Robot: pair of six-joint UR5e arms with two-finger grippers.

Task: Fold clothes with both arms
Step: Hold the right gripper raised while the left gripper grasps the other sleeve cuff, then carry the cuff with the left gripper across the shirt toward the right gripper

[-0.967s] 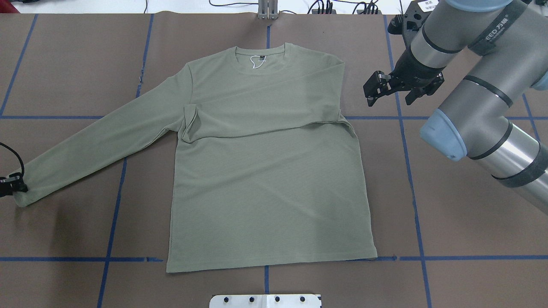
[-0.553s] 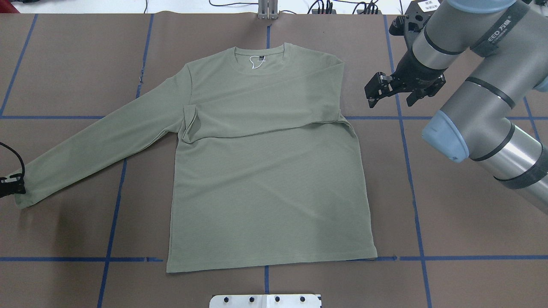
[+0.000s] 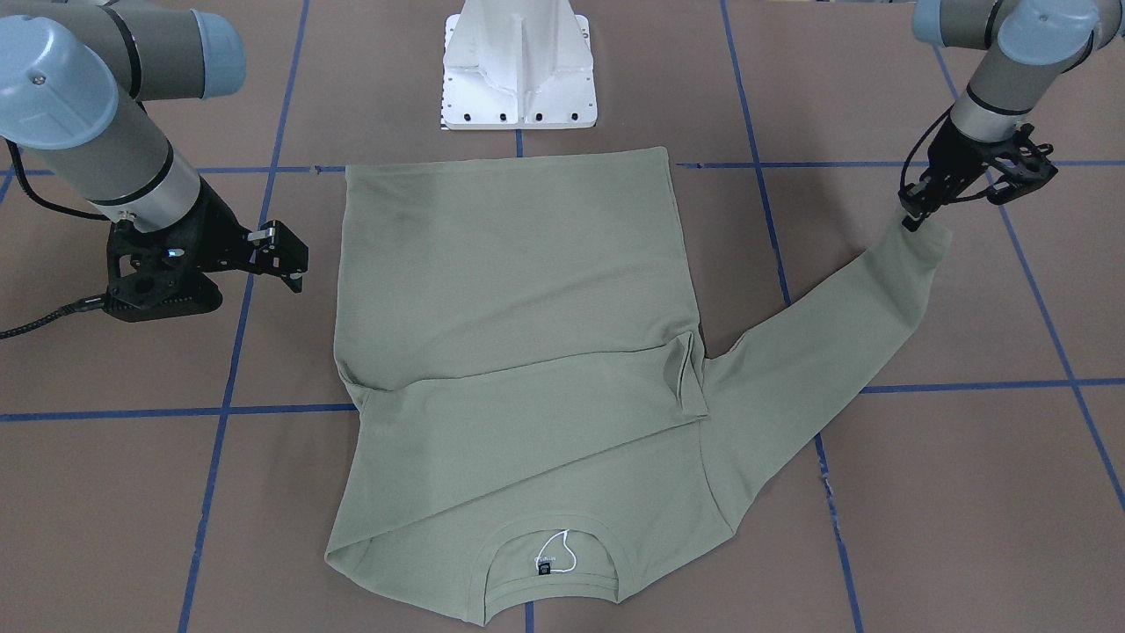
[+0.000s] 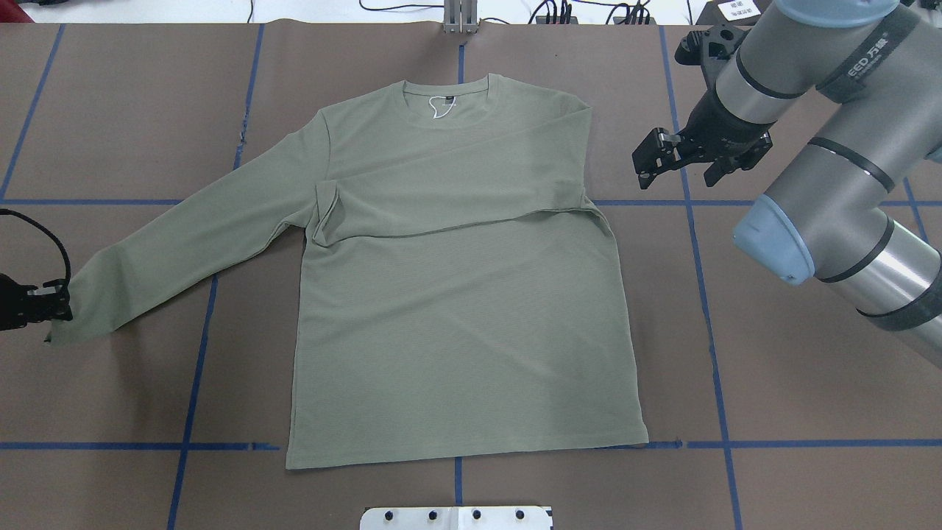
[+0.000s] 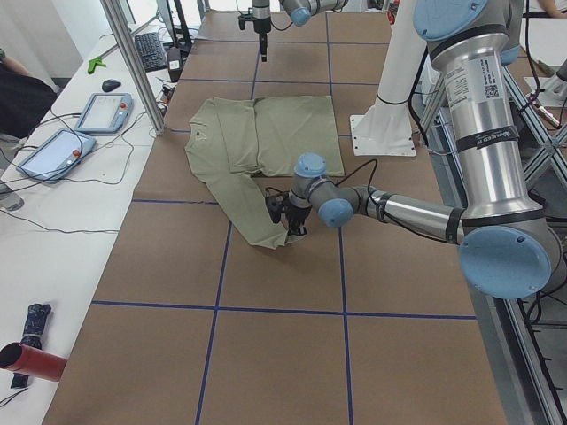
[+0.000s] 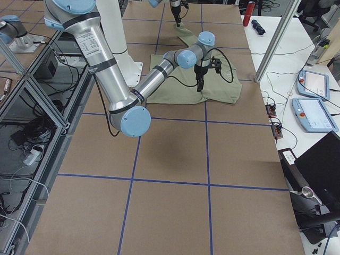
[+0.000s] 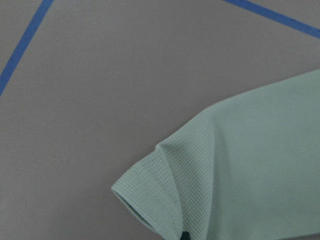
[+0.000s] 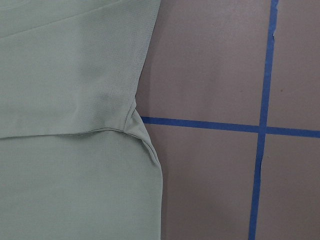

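Overhead exterior: seemingly pinching cuff (image 4: 73, 327) of sage-green knit shirt (image 4: 456, 294) with black left gripper (image 4: 59, 309); holding black right gripper (image 4: 675, 177) spread wide. Could slip from shallow bite.

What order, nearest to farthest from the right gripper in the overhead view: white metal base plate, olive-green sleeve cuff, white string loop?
From the right gripper:
1. White string loop, at the collar.
2. White metal base plate, bottom edge.
3. Olive-green sleeve cuff, far left.
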